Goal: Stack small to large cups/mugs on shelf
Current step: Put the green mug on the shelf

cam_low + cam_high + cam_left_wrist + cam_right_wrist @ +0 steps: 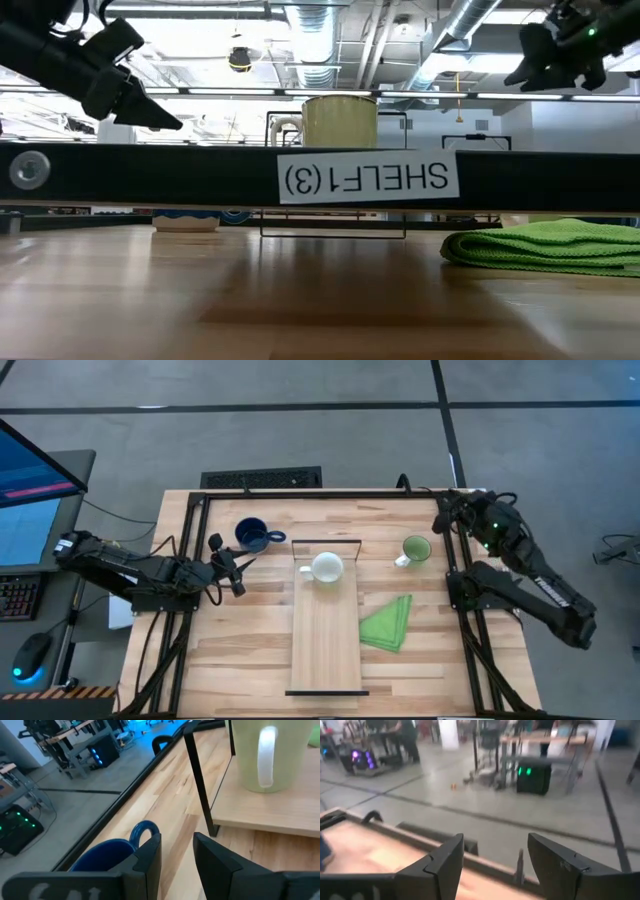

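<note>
The white mug (326,567) stands upright on the far end of the light-wood shelf (325,650); it also shows in the left wrist view (265,755) and the low view (340,120). The dark blue mug (252,534) stands on the table left of the shelf's far end, and shows beside my left fingers in the left wrist view (107,855). The light green mug (415,548) stands on the table right of the shelf. My left gripper (238,567) is open and empty, raised just near-side of the blue mug. My right gripper (447,512) is open and empty at the far right corner.
A folded green cloth (388,623) lies on the table right of the shelf, also in the low view (550,245). The shelf's black frame (326,542) stands at its far end. The near half of the plank is bare.
</note>
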Action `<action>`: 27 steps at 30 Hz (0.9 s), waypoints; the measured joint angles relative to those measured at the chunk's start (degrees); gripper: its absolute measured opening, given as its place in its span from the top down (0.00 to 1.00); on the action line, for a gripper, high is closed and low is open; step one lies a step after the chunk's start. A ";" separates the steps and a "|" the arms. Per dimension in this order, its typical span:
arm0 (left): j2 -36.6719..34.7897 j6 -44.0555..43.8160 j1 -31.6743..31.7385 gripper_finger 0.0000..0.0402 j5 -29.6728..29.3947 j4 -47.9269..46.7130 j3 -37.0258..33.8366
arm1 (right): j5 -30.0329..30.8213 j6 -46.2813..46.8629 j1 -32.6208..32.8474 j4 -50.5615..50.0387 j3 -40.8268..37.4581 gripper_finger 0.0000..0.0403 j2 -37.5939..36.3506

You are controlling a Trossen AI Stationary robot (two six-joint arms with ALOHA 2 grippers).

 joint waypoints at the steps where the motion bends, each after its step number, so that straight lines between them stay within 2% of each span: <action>1: 0.00 -0.31 0.00 0.74 0.01 -0.36 0.00 | 0.01 0.76 0.71 -2.23 1.54 0.39 0.96; 4: 0.00 -2.01 0.00 0.74 0.02 -0.68 0.00 | -0.62 2.35 2.96 -9.36 5.85 0.39 4.05; 7: 0.00 -2.17 0.00 0.74 0.02 -0.69 0.00 | -3.70 4.68 5.19 -12.31 8.69 0.39 6.30; 12: 0.00 -2.84 0.00 0.74 0.07 -0.72 0.00 | -4.52 8.47 8.25 -11.93 11.46 0.39 8.19; 21: 0.02 -12.44 0.00 0.74 0.15 -6.91 0.04 | -4.52 9.01 10.09 -10.27 12.45 0.39 7.58; 27: 0.00 -11.85 0.00 0.74 0.13 -6.50 0.04 | -4.43 9.03 9.98 -10.40 12.45 0.39 7.60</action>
